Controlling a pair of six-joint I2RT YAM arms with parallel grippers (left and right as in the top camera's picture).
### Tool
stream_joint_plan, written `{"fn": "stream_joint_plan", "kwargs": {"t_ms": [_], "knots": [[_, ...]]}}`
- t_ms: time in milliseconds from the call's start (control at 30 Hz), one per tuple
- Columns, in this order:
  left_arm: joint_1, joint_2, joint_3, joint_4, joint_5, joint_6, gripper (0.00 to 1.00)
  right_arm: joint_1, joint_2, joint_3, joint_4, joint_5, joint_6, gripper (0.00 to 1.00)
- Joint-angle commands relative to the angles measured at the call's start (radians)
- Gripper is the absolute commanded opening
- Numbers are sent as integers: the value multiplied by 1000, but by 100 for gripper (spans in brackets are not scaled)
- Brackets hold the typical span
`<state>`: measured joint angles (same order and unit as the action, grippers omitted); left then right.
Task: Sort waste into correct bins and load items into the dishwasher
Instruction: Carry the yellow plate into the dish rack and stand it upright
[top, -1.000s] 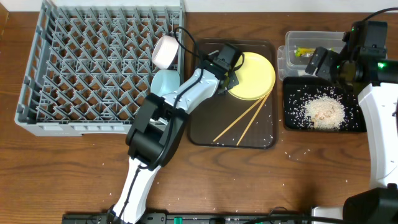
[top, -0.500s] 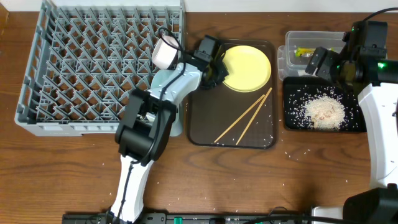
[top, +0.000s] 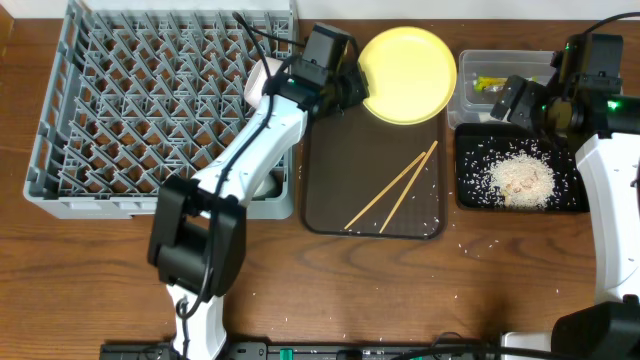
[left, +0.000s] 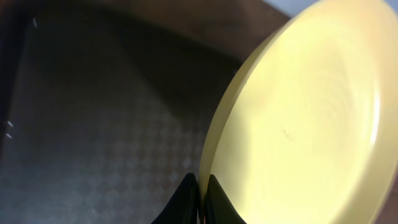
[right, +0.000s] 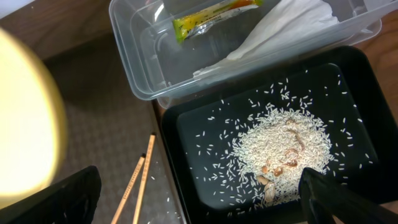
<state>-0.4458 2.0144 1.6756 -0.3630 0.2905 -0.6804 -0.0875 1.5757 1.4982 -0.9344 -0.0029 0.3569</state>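
Left arm: left gripper (top: 360, 90) is clamped on the left rim of the yellow plate (top: 408, 60). In the left wrist view the two fingertips (left: 186, 198) sit pressed together over the plate's thin edge, one on each face. The plate is at the top centre of the overhead frame, between the dish rack (top: 160, 110) and the clear tub (top: 463, 92), over the far edge of the brown tray (top: 330, 190). It appears to be off the tray, but I cannot tell by how much.

Right arm: right gripper (right: 199, 180) has its fingers apart with nothing between them. It hangs over the near edge of the clear tub, by the black tray (right: 180, 124), where the rice (right: 280, 146) is heaped. The wrapper (right: 214, 12) and napkin (right: 292, 25) lie in the tub.

Two chopsticks (top: 395, 188) lie side by side on the brown tray, lower right of centre.

Handling notes (judgement):
- The plate looks rigid, light and glossy, so probably slick under the pads.
- A one-sided rim pinch leaves most of the plate cantilevered. I expect it to try to swing or slide in the grip on a fast move.
- The rim is the only usable hold. A deeper bite would be safer than the fingertips.
- For the rack it wants to go in on edge, between peg rows. I would carry it slowly and let go only once the pegs bear its lower rim.
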Motion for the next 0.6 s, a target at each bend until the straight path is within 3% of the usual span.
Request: {"fn": "stream_joint_plan", "kwargs": {"t_ms": [0, 300, 567], "knots": [[43, -95, 6, -17, 10, 111, 7, -1, 1, 5, -2, 10, 13, 99], [211, -291, 6, -257, -223, 308, 7, -1, 1, 5, -2, 10, 13, 99], [349, -342, 6, -362, -377, 462, 7, -1, 1, 5, -1, 10, 13, 99]]}}
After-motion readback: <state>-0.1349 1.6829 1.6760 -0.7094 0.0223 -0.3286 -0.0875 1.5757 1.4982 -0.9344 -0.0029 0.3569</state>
